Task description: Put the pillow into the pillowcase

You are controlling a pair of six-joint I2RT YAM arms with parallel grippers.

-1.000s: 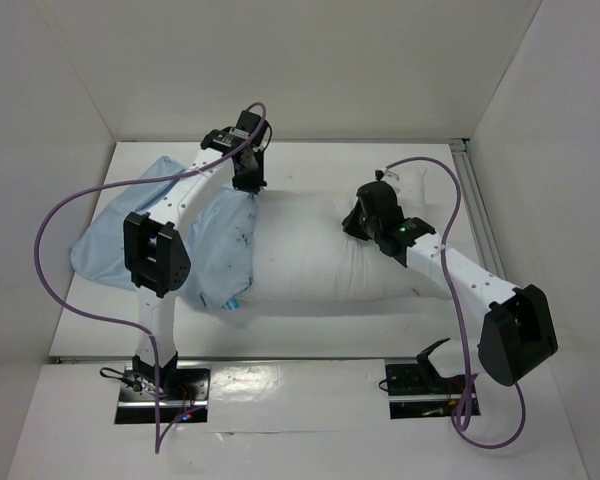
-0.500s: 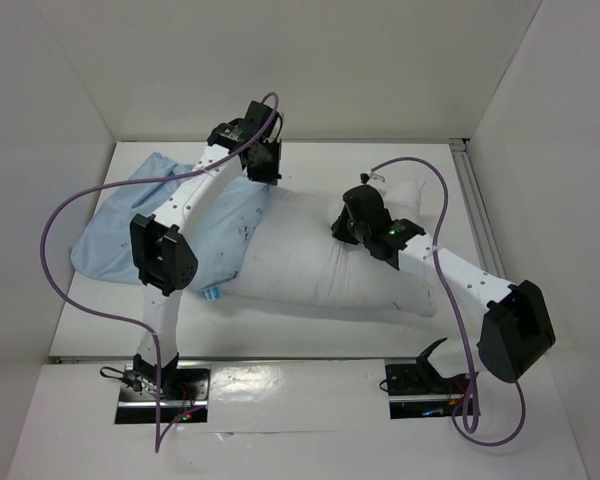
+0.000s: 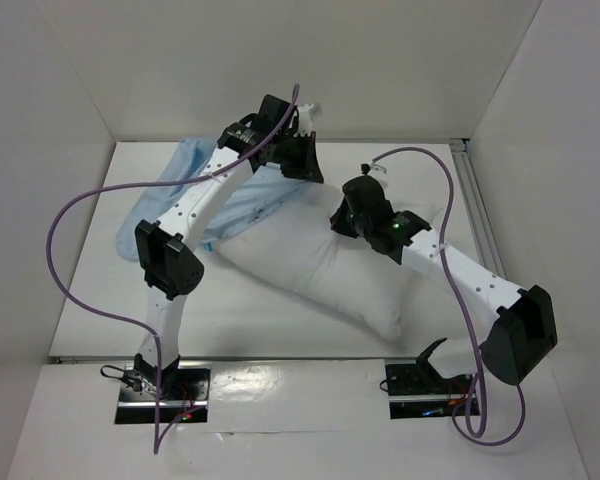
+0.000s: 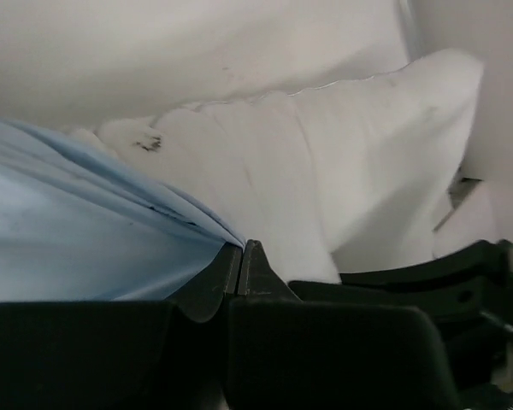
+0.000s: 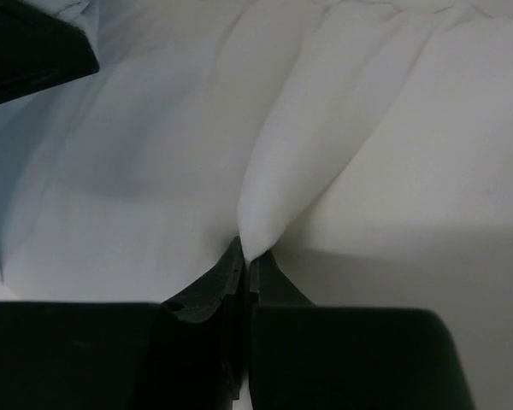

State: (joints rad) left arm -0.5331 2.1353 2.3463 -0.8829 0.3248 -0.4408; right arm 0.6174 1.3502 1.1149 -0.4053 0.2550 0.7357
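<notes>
The plump white pillow (image 3: 320, 275) lies slanted across the table, its upper end lifted toward both grippers. My right gripper (image 3: 350, 217) is shut on a pinched fold of the pillow (image 5: 368, 128), and its jaws (image 5: 246, 253) meet on the white fabric. The limp light-blue pillowcase (image 3: 242, 200) hangs stretched from my left gripper (image 3: 302, 158), which is raised near the back wall. In the left wrist view the left gripper (image 4: 241, 248) is shut on the pillowcase (image 4: 85, 239) edge, with the pillow (image 4: 342, 145) just beyond. How far the pillow reaches inside the case is hidden.
White walls enclose the table (image 3: 90, 290) on three sides. A metal rail (image 3: 477, 210) runs along the right edge. Purple cables (image 3: 75, 210) loop off both arms. The right arm's black wrist (image 4: 427, 286) sits close beside the left fingers.
My left gripper rose and moved right and back, dragging the pillowcase off the table's left side. The pillow swung from level to slanted. The right gripper shifted slightly left, still gripping.
</notes>
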